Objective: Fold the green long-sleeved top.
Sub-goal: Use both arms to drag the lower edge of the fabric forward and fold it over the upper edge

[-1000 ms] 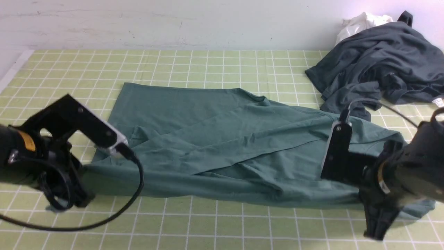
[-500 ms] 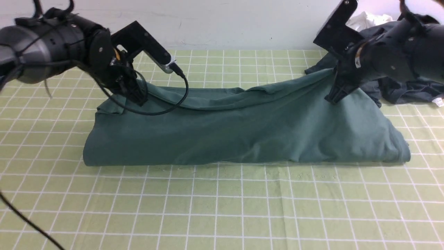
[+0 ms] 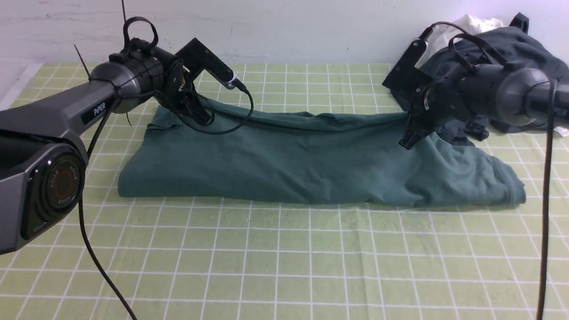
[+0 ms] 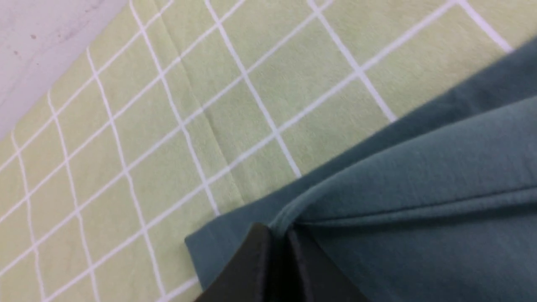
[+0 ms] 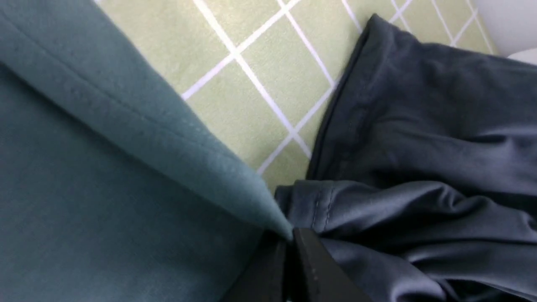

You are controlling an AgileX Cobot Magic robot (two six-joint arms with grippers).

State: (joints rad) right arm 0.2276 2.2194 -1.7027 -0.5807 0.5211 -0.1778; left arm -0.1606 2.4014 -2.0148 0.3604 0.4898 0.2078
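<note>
The green long-sleeved top [image 3: 311, 164] lies folded in half as a long band across the grid mat, its fold line toward the front. My left gripper [image 3: 204, 119] sits low at the top's far left corner. In the left wrist view its fingers [image 4: 260, 260] stand together, with the top's hem [image 4: 377, 201] running between them. My right gripper [image 3: 406, 143] is at the far right edge. There the fingers [image 5: 310, 264] pinch a corner of the green top [image 5: 105, 167], right beside the dark garment.
A dark charcoal garment [image 3: 529, 44] is heaped at the back right, touching the top's right end, with a small white cloth [image 3: 466, 24] behind it. It fills much of the right wrist view [image 5: 419, 147]. The green grid mat [image 3: 284, 258] stretches toward the front; a pale wall stands behind.
Both grippers carried the top's near edge up and over to the far side, then lowered it. The top went from spread flat to folded in half.
</note>
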